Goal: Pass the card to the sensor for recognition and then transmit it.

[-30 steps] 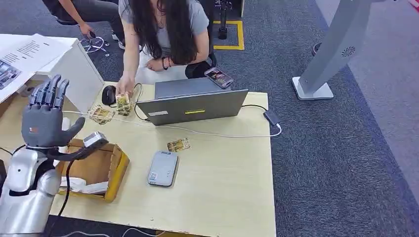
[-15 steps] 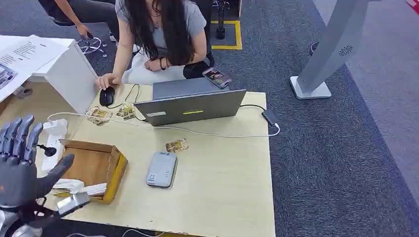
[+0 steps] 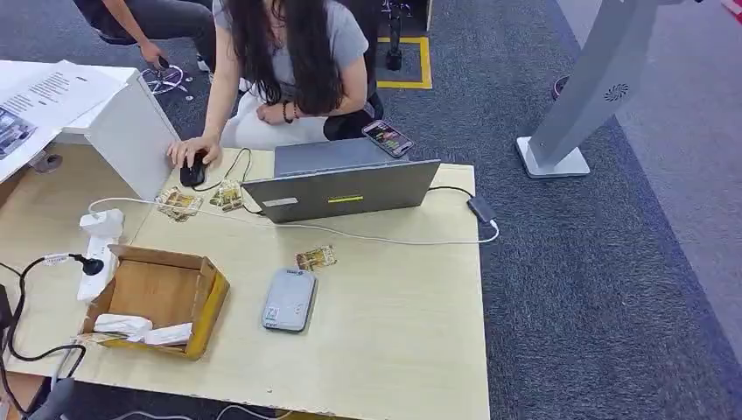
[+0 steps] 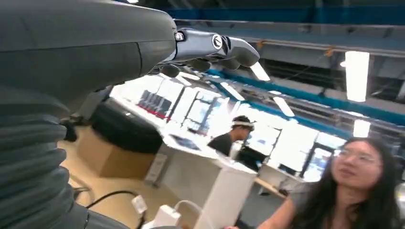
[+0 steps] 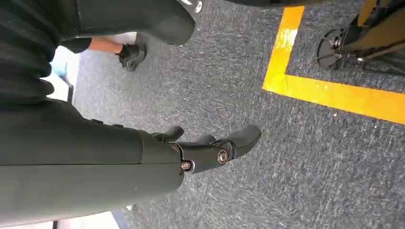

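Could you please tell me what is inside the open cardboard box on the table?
The open brown cardboard box holds crumpled white packets along its near wall; its bare floor shows elsewhere. Anything beneath them is covered.

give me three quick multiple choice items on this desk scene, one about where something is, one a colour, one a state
1. Where does the loose card nearest the grey sensor lie?
A. inside the cardboard box
B. on the table between the sensor and the laptop
C. on the carpet

2. What colour is the floor tape in the right wrist view?
A. yellow
B. red
C. white

3. What state is the right hand in?
A. holding a card
B. gripping a cable
C. holding nothing, over the carpet

Answers:
1 B, the card rests on the bare table just beyond the sensor, in front of the laptop.
2 A, the floor tape is a yellow strip on grey carpet.
3 C, the right hand has its fingers apart with only carpet past them.
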### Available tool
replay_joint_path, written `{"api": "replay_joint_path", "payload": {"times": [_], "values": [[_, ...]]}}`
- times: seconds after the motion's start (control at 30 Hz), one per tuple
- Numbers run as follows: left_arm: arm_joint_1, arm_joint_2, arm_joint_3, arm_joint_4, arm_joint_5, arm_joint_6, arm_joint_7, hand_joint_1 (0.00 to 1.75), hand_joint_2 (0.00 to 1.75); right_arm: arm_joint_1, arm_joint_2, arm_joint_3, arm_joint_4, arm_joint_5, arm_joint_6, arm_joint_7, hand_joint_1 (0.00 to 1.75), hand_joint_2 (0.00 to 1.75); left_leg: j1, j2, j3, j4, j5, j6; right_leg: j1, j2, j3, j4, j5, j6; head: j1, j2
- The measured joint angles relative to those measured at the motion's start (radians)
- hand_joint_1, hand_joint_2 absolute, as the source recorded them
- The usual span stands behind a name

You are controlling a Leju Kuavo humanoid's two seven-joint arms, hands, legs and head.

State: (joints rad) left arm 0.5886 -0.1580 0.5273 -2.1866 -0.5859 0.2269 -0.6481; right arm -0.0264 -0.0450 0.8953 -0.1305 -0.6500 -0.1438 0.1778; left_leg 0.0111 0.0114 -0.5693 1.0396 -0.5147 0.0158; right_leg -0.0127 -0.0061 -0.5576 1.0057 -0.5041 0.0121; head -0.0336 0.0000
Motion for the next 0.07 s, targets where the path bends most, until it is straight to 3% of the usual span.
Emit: {"api": "replay_joint_path", "payload": {"times": [0.07], "values": [[0.007,-0.038,0.034,0.000,0.011,-0.026,0.000,0.00,1.75,0.000,0.003,0.000,0.000,-0.007,-0.005,0.000,0.00,1.75,0.000,0.000,0.000,0.000,0.000,0.000,0.000,0.000,0.000,0.000,0.000,0.000,-0.001,0.000]]}}
